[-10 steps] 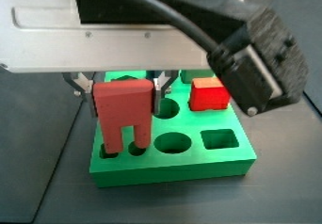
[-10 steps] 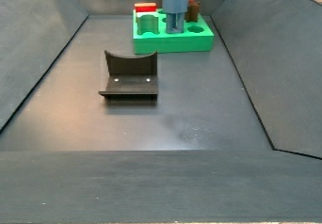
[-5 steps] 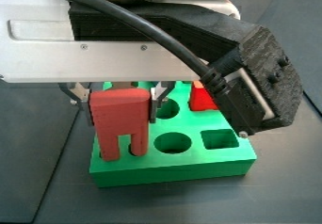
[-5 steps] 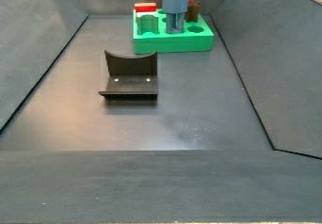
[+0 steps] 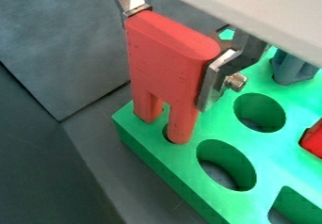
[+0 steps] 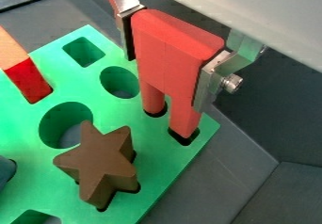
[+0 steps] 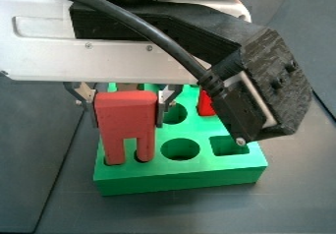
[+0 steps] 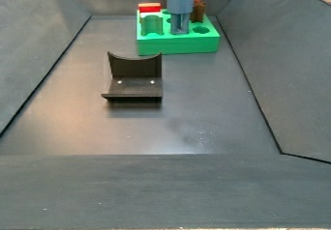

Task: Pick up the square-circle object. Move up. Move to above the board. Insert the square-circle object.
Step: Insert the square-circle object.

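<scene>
The square-circle object is a salmon-red block with two legs. It stands upright at a corner of the green board. In both wrist views the lower ends of its legs sit inside two holes of the board. My gripper is shut on the block's upper body, one silver finger on each side. In a side view the board lies at the far end of the floor, and I cannot make out the gripper there, only part of the block at the top edge.
A brown star piece and a bright red cube sit in the board. A grey-blue piece stands on it too. Open round holes lie beside the block. The fixture stands mid-floor, with sloping walls around it.
The gripper has come down a little with the block, so the legs reach lower into the board's holes. The black wrist housing has shifted left in the side view.
</scene>
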